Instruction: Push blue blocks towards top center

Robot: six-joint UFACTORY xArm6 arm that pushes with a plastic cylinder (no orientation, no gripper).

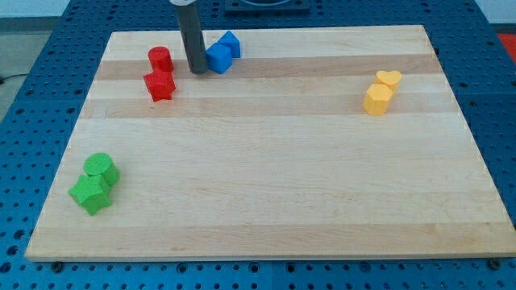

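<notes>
Blue blocks near the desk's top edge, left of centre.
My tip (197, 71), a bare rod end effector holding nothing, touches the blue cube (218, 58); the second blue block (230, 43) sits just behind.

The rod (192, 36) runs off the view's top edge, so its upper part is cut off. It covers the left edge of the nearer blue block (219, 58), which hides part of the second blue block (230, 43) (shape unclear).
</notes>
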